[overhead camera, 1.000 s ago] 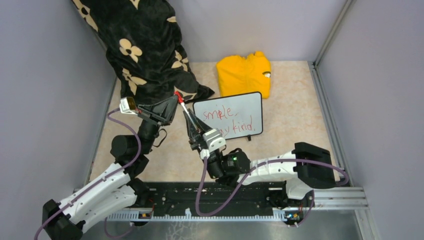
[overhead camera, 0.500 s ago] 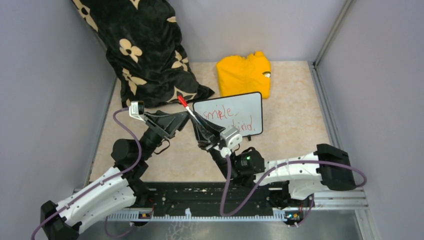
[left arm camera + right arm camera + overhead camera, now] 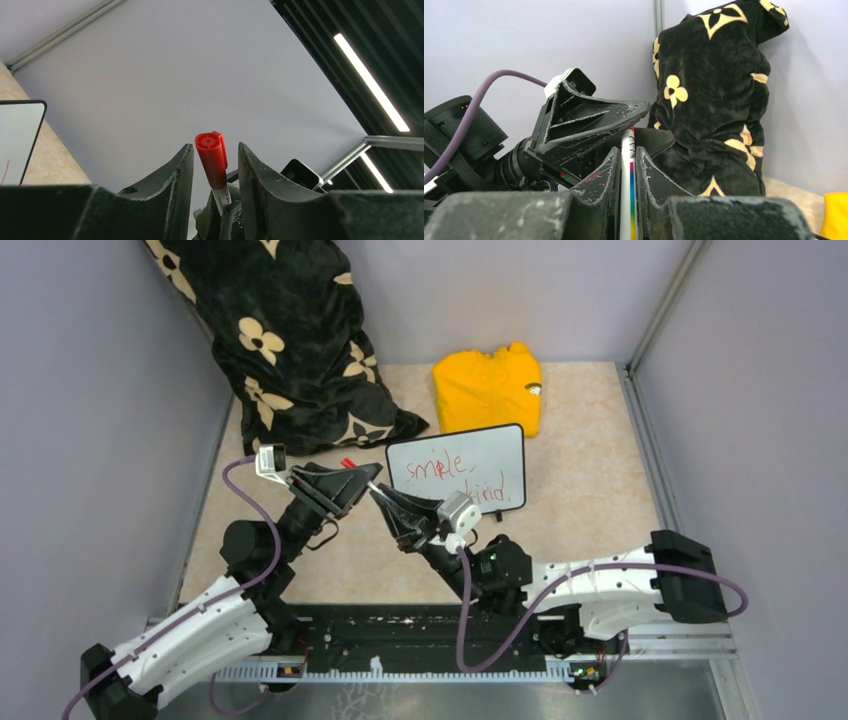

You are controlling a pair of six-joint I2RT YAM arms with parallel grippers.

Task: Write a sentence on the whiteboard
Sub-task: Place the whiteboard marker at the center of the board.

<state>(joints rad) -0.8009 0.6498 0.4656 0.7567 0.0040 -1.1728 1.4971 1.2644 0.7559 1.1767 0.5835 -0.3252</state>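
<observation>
Top external view, seen from my remote station: both arms meet nose to nose left of centre on the bench [image 3: 590, 470]. The right end effector [image 3: 380, 495] is clenched on the barrel of a marker [image 3: 347, 461], and the left end effector [image 3: 366, 474] reaches in from the left edge. What the next move turns on is the marker's long axis. It runs from the right arm's jaws toward the far-left corner, and its capped end passes into the gap of the left jaws. The left wrist view shows the red cap [image 3: 211, 152] between the two fingers [image 3: 172, 182] with a sliver of daylight on either side, so I read that end effector as released, straddling the cap without pinching it. The right wrist view confirms the other grip, with pads [image 3: 606, 175] tight on the white barrel. The whiteboard [image 3: 500, 445] lies flat just right of the meeting point, toward the far edge, with a yellow garment [image 3: 488, 390] just beyond it. The right arm is the nearer of the two to it. The sentence [image 3: 438, 465] shows in red, but that arm's wrist covers the board's near-left corner, so I can read only "smile," and "kind". The writing looks complete to me. I cannot tell whether the cap is fully seated, and the nib is hidden. A black flowered blanket [image 3: 290, 340] fills the far-left corner.
</observation>
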